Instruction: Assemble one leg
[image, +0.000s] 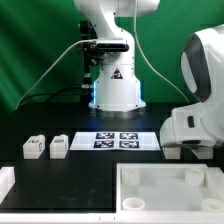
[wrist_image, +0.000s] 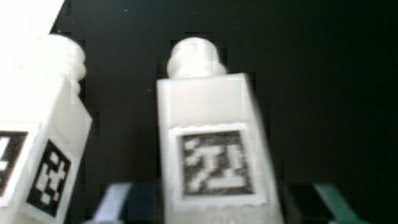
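In the wrist view a white leg (wrist_image: 214, 130) with a black-and-white tag on its face lies between my fingers, its rounded peg end pointing away. My gripper (wrist_image: 228, 205) is open: one finger (wrist_image: 121, 200) and the other (wrist_image: 338, 200) stand on either side of the leg with dark gaps to it. A second leg (wrist_image: 45, 130) lies close beside it. In the exterior view my hand (image: 185, 150) is low over the table at the right, and these two legs are hidden there. Two more legs (image: 33, 147) (image: 60, 147) stand at the left.
The marker board (image: 120, 140) lies at the table's middle, in front of the robot base (image: 115, 90). The large white panel with raised rim (image: 160, 172) lies at the front right. Another white part (image: 5, 185) sits at the front left edge.
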